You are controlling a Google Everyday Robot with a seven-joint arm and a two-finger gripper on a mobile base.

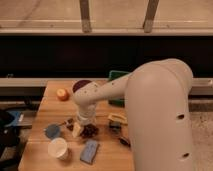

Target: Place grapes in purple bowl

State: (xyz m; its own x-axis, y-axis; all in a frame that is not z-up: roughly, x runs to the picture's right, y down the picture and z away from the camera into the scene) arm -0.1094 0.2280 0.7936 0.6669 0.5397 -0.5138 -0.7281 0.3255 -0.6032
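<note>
- Gripper: lowered toward the tabletop, jaws spread wide, nothing held. This pose probably prepares a straddle of the bunch.
- Grapes: lying on the wooden table, just beside the fingertips, not yet lifted.
- Purple bowl: at the far edge, well apart from the grapes, partly hidden by the arm.
- Surface: also carries a white cup and a banana.
- Room: a dark wall band runs behind the table.

Grapes partly beneath the gripper
</note>
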